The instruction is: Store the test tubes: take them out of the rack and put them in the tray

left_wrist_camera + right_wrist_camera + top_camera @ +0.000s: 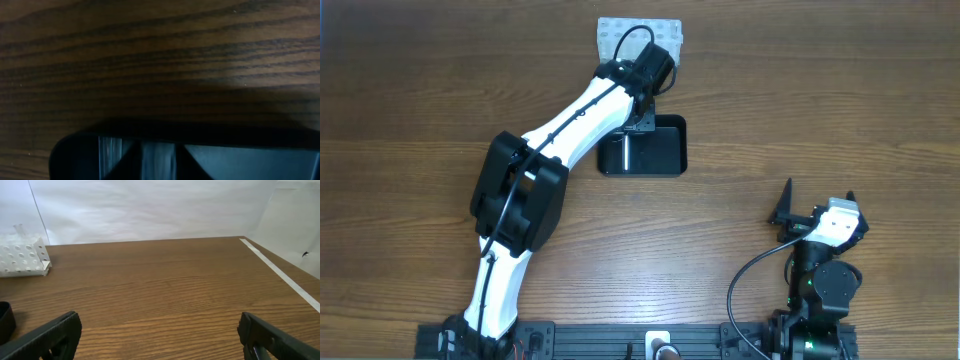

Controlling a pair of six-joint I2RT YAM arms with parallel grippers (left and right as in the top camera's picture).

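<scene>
One arm (570,120) has the job: left gripper (642,120) over the black rectangular plastic tray (682,150), probably to deposit, grasp I cannot tell; right gripper (159,330) parked open near the right edge of the desk (880,100).

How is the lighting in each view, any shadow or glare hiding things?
Top view: even light, a pale glint on the clear test tube in the black rectangular tray. Left wrist view: dim, shadow darkens the brown wooden table beside the tray. Right wrist view: bright, the white perforated rack plainly lit.
</scene>
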